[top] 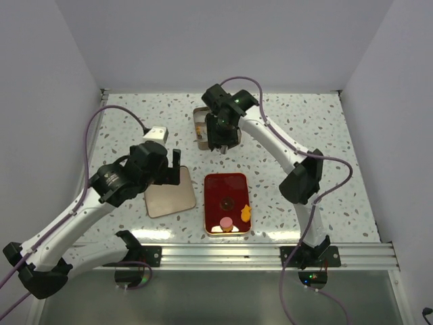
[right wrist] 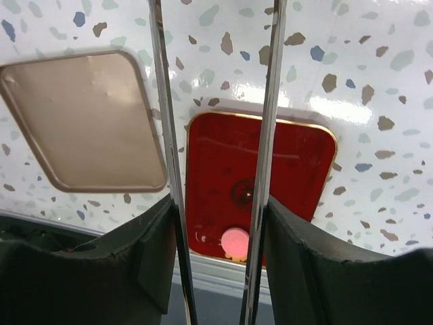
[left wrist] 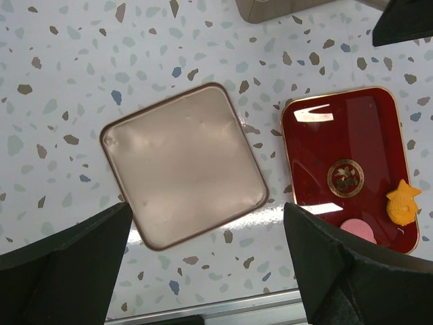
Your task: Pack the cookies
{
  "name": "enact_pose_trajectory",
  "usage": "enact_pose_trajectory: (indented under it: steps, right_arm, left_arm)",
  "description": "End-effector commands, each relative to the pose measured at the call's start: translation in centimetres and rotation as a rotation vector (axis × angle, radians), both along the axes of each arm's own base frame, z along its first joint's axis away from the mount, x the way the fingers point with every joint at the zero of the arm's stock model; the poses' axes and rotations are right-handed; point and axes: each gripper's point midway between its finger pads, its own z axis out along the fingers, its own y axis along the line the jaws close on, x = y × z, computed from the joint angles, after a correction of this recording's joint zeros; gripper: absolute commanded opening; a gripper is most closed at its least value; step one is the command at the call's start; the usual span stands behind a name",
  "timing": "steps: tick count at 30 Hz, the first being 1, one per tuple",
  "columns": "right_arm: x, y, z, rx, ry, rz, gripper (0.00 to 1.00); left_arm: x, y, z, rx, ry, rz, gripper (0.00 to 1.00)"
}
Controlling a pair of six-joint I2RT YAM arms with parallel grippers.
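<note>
Cookies (top: 226, 223) lie at the near end of a glossy red rectangular tray (top: 223, 186) with a gold rim. There is a pink round cookie (left wrist: 358, 230) by the tray's near edge. An orange star-like cookie (left wrist: 403, 203) sits just beside it, toward the tray's right side. A dark round mark with a gold ring (left wrist: 345, 177) sits at the tray's middle; it is part of the tray, not a cookie.

The tray rests on a white speckled table (top: 304, 122). Just to its left, and apart from it, lies a rose-gold square metal lid (top: 169, 193), flat on the table. Farther back stands an open rose-gold square tin (top: 201, 115). Small yellow-orange bits show along its left side, too small to make out.

The left gripper (left wrist: 206, 220) hangs above the lid's far edge with its jaws spread wide and nothing between them.

The right gripper (right wrist: 220, 230) is over the tin. Its fingers (right wrist: 145, 250) press on the outer sides of a pair of shiny metal tongs (right wrist: 166, 135), whose two arms run side by side with a gap between them. The tips of the tongs are out of view, so what they hold, if anything, cannot be told.
</note>
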Motion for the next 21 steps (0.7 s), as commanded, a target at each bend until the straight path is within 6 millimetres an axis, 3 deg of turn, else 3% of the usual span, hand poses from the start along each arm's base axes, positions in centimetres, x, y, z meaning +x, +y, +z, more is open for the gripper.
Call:
enact_pose_trajectory:
  steps: [1, 4, 6, 7, 9, 11, 17, 21]
  right_arm:
    - [-1.7, -2.3, 5.4, 0.041, -0.08, -0.038, 0.52]
    - [-3.3, -3.6, 7.0, 0.043, -0.099, -0.058, 0.51]
    - [-4.6, -4.4, 7.0, 0.015, -0.093, -0.063, 0.52]
    - [-5.8, -4.7, 8.1, 0.032, -0.11, -0.066, 0.52]
    - [-7.6, -5.5, 7.5, 0.0, -0.095, -0.068, 0.52]
    - [-10.0, -5.8, 8.4, 0.021, -0.104, -0.068, 0.51]
    - [-18.1, -7.8, 5.3, -0.027, -0.003, -0.067, 0.51]
    - [-22.3, -7.4, 3.4, 0.012, 0.058, -0.026, 0.51]
  left_arm:
    - [-0.3, 0.5, 0.6, -0.012, -0.019, 0.008, 1.0]
    - [-0.6, 0.4, 0.2, -0.01, -0.012, -0.006, 1.0]
    - [-0.7, 0.3, 0.1, -0.014, -0.011, -0.02, 1.0]
    - [-0.7, 0.3, -0.1, -0.01, -0.006, -0.026, 1.0]
    - [-0.7, 0.0, -0.1, -0.019, -0.01, -0.038, 1.0]
    - [-0.8, -0.1, -0.3, -0.017, -0.007, -0.048, 1.0]
    - [-0.9, -0.7, -0.5, -0.027, -0.002, -0.087, 1.0]
    - [-1.0, -0.9, -0.7, -0.03, 0.002, -0.106, 1.0]
